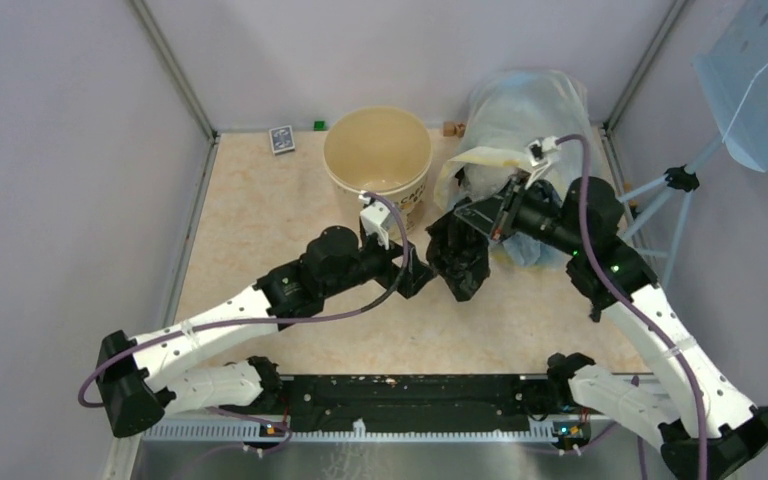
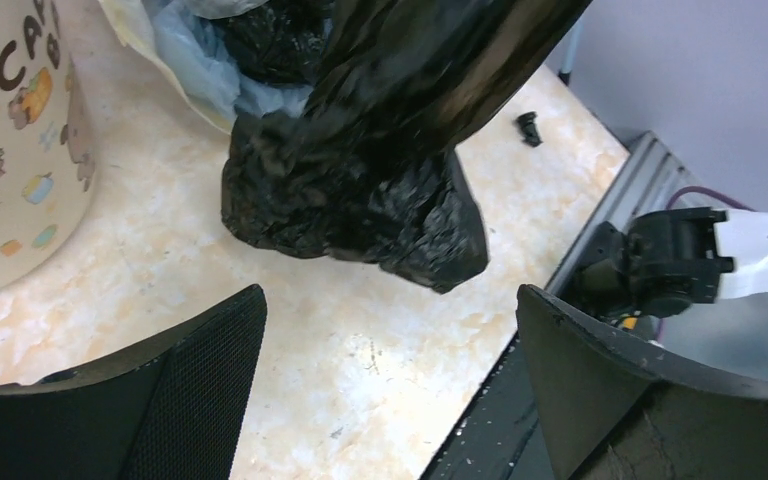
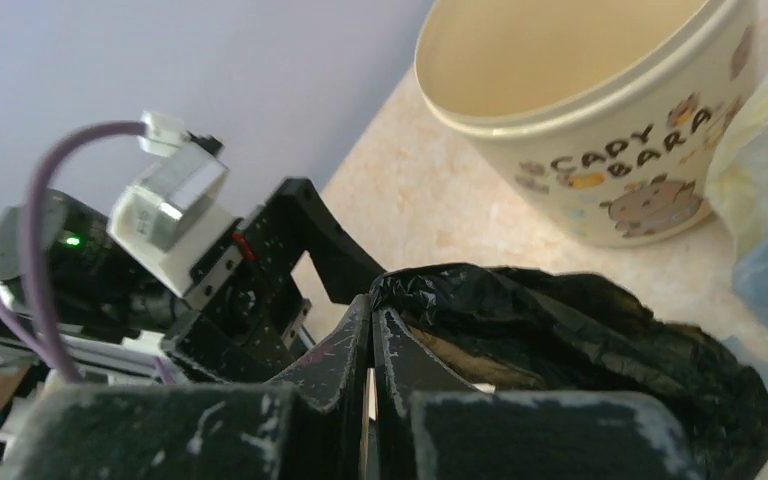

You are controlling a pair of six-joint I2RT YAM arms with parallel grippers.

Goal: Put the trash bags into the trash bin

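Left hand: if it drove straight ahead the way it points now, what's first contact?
The black trash bag, gripped by the shut right hand, lies dead ahead of the open left hand. Nothing shows in between, though depth is unclear. The trash bin stands off-line.

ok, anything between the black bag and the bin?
Nothing visible on the table between them. The right tool pinches the black bag near the trash bin; the open left tool sits beside the bag, close to that path.

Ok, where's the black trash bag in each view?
Top external: black trash bag at centre, just below-right of the trash bin.
Left wrist: black trash bag upper centre, beyond the open jaws.
Right wrist: black trash bag lower right, pinched in shut jaws.
Shared landmark: the trash bin.
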